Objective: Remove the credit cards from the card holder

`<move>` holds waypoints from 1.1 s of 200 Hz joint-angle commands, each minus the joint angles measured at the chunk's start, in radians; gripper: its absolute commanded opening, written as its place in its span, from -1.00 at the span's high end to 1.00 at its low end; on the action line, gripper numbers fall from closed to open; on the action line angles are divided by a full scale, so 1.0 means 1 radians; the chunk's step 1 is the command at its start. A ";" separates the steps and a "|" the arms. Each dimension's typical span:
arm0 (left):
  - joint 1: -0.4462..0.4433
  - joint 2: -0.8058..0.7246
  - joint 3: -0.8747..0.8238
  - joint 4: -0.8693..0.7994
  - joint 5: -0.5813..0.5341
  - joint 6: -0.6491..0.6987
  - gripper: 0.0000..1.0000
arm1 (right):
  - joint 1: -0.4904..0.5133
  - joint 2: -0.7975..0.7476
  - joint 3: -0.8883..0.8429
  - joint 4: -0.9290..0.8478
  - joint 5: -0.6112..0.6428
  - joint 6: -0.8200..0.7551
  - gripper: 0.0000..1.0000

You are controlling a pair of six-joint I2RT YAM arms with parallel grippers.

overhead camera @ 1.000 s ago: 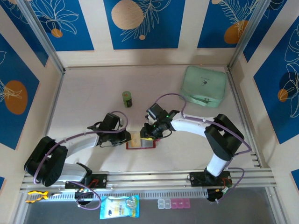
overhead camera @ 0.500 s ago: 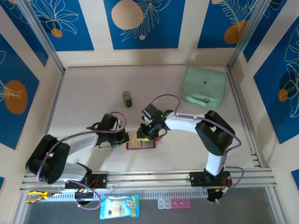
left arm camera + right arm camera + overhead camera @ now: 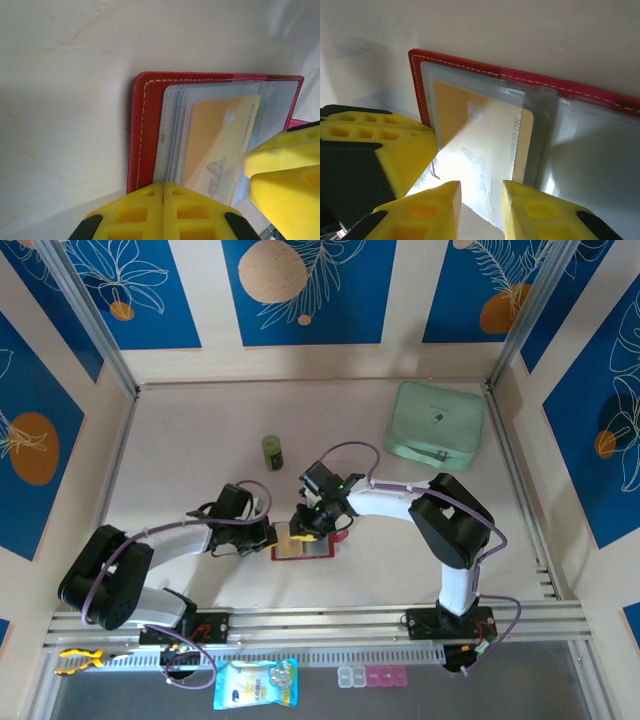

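Observation:
The red card holder [image 3: 312,549] lies open near the table's front, its greyish clear sleeves [image 3: 172,130] up. A tan credit card [image 3: 485,132] sticks partly out of a sleeve; it also shows as the credit card [image 3: 220,142] and the credit card [image 3: 290,537]. My left gripper [image 3: 268,536] is shut, and its tips [image 3: 163,189] rest at the holder's left edge [image 3: 145,125] with nothing seen between them. My right gripper [image 3: 480,200] stands open just over the card's exposed end, a finger [image 3: 440,205] on each side. The red holder border [image 3: 417,85] shows beyond.
A small green can [image 3: 272,451] stands behind the holder. A mint-green zip pouch [image 3: 437,424] lies at the back right. In front of the arm rail lie a blue packet [image 3: 256,683] and a pill box [image 3: 373,676].
My left gripper has closed at the holder's left edge. The right gripper has slid a little to the left over the card, its fingers slightly closer together.

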 commanded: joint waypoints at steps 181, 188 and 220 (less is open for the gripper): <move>0.018 -0.001 -0.019 -0.030 0.013 0.027 0.90 | 0.035 -0.017 0.044 -0.108 0.116 -0.063 0.49; 0.018 -0.002 -0.019 -0.029 0.013 0.028 0.90 | 0.036 -0.024 0.039 -0.098 0.115 -0.065 0.49; 0.018 -0.002 -0.022 -0.029 0.011 0.026 0.90 | 0.039 -0.035 0.029 -0.081 0.106 -0.066 0.50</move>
